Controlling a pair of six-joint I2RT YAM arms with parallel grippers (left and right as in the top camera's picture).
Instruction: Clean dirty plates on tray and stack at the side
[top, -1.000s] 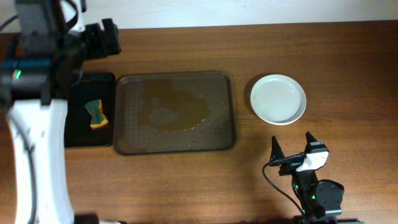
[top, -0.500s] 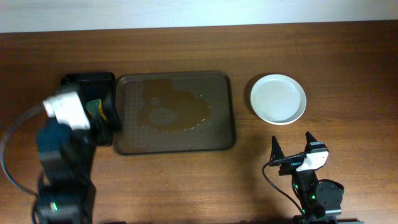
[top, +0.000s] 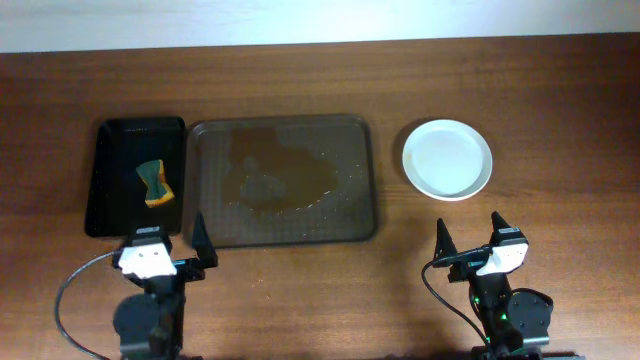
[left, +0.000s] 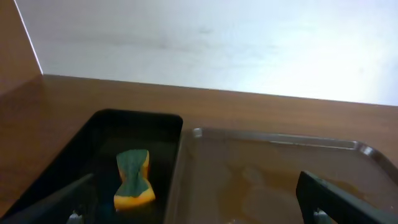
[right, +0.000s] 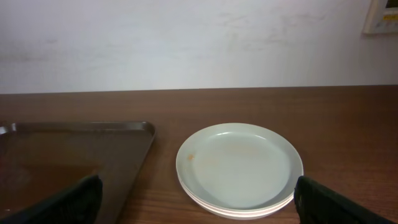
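The plates (top: 447, 159) stand in one stack on the table to the right of the brown tray (top: 365, 175); the top one is pale and nearly clean, with a tiny orange speck in the right wrist view (right: 239, 168). The tray holds only a wet brown smear and no plates; it also shows in the left wrist view (left: 280, 168) and the right wrist view (right: 74, 155). My left gripper (top: 165, 249) is open and empty at the front, near the tray's front left corner. My right gripper (top: 470, 243) is open and empty in front of the stack.
A smaller black tray (top: 105, 180) lies left of the brown tray, with a green and yellow sponge (top: 154, 183) in it; the sponge also shows in the left wrist view (left: 134, 179). A pale wall runs behind the table.
My left arm has swung down from over the black tray at the back left to the front edge, still moving, open and well above the table. The right arm and plates have not moved.
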